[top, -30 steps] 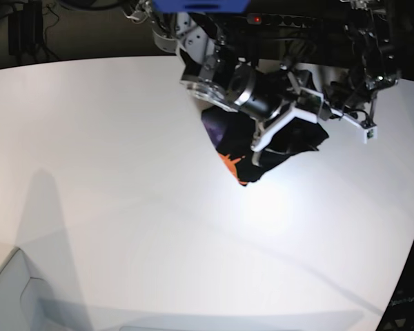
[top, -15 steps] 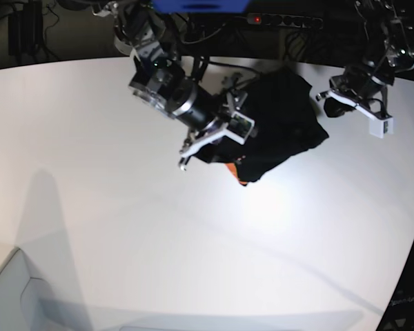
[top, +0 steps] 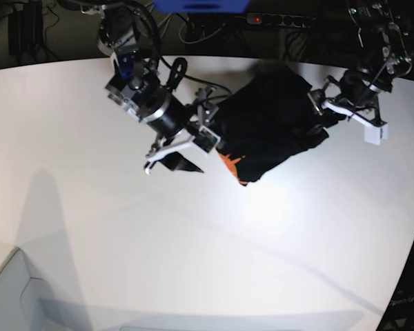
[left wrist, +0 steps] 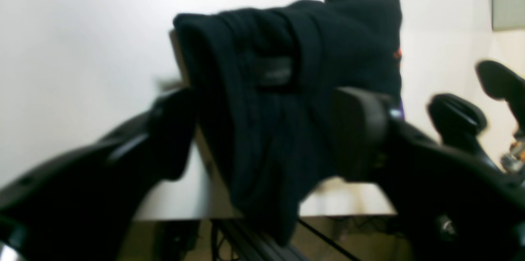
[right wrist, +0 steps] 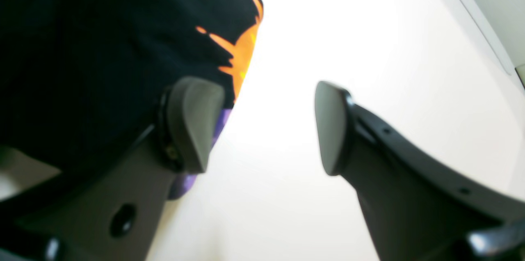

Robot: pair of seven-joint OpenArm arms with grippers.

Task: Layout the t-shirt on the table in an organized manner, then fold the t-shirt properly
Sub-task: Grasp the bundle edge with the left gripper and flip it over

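T-shirt (top: 272, 124) bunched on white table (top: 124, 234)

Bright overhead light washes the white counter (top: 90, 124), with glare just near the t-shirt (top: 272, 124) and soft shadows at near left. Both wrist views are blurred; base view edges curve.

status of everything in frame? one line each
t-shirt: bunched in a heap on the table, not laid out, one edge over the table's far edge.
table: white, bearing the shirt.
left gripper: open, fingers either side of shirt fabric.
right gripper: open, holding nothing, beside the shirt.
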